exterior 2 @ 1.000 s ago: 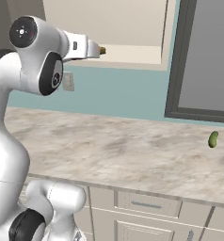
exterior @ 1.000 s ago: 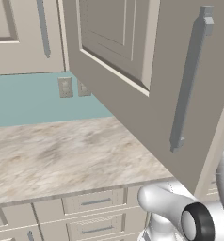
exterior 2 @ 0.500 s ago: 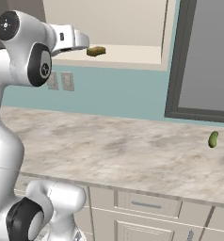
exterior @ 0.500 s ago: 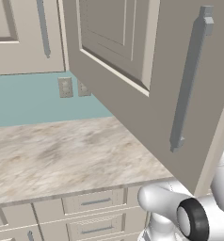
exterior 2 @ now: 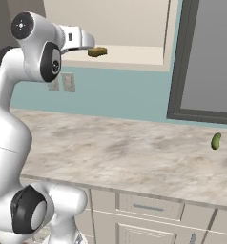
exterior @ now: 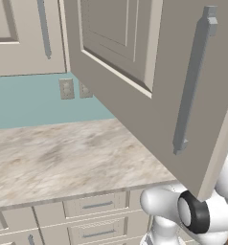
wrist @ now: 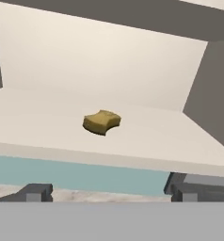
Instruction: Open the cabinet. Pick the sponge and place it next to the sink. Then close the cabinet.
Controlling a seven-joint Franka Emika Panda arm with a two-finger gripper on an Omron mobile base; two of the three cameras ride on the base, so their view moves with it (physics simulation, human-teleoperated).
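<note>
The cabinet door point(exterior: 120, 43) stands swung open toward the base, its long grey bar handle point(exterior: 192, 81) on the near edge. Inside, the yellow-tan sponge point(wrist: 101, 122) lies on the pale cabinet shelf point(wrist: 43, 132). From the right base view the sponge point(exterior 2: 97, 51) sits back from the shelf's front edge. My gripper point(exterior 2: 88, 43) hovers just left of it at shelf height. In the hand view the gripper point(wrist: 111, 192) is open, short of the shelf's lip, with nothing between the fingertips point(wrist: 36, 191). The sink is out of view.
A marbled counter point(exterior 2: 134, 152) runs below the cabinet, with beige drawers point(exterior: 96, 206) under it. A small green pickle-like thing point(exterior 2: 215, 140) lies at the counter's right. A dark-framed panel point(exterior 2: 206, 62) rises at the right. Wall outlets point(exterior 2: 67, 82) sit on the teal backsplash.
The hand drew back left off the sponge, which now shows in full, then edged slightly toward it again. Jaws stayed open; sponge and door have not moved.
</note>
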